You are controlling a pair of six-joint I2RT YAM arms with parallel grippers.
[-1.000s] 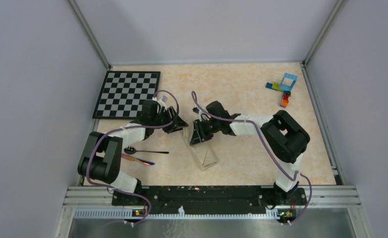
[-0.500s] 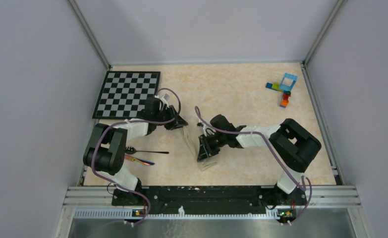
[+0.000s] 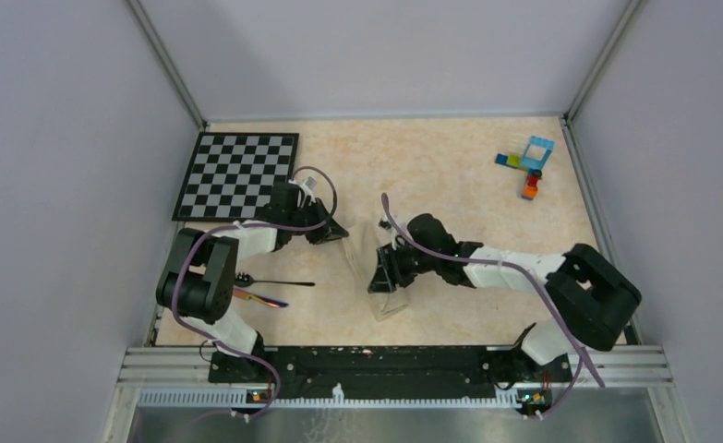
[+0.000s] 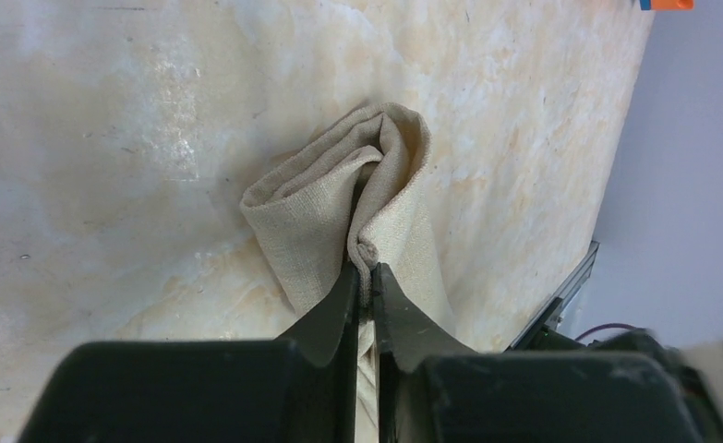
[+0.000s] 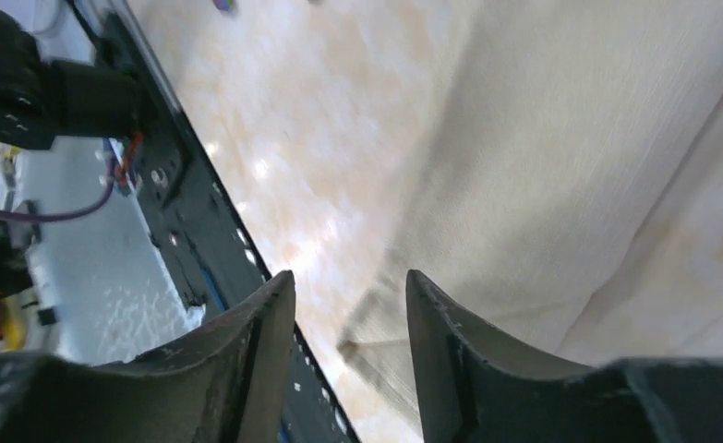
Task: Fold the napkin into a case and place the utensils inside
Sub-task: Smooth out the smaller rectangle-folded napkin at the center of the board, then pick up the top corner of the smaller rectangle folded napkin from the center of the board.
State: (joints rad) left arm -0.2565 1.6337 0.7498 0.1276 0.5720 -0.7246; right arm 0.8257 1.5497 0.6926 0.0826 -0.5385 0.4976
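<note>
Because the cream napkin (image 3: 387, 303) has to end up as a narrow pocket, it lies mid-table as a slim tapered strip with one arm at each end. The left gripper (image 3: 334, 233) sits at the far end, and its wrist view shows the left gripper (image 4: 365, 272) with its jaws pressed almost together on a raised ridge of the napkin (image 4: 339, 198). The cloth bunches into a rounded loop just beyond the tips, and this pinch looks meant to anchor that end so that the layers do not slide apart. The right gripper (image 3: 380, 277) hovers over the near half of the strip. In its wrist view the right gripper (image 5: 350, 286) has its jaws well apart with nothing between them. The napkin (image 5: 560, 166) spreads below, one corner under the gap, so it seems to be lining up on a fold, not holding one. The utensils wait to the left, well apart from the cloth and near the left arm's base: a black spoon (image 3: 270, 281) and, just beside it, a rainbow-tinted piece (image 3: 258, 297). I judge the case not yet finished, so loading them comes later. The chequered board (image 3: 237, 173) and toy bricks (image 3: 528, 164) sit toward the far edge of the table (image 3: 450, 166), out of the way.
</note>
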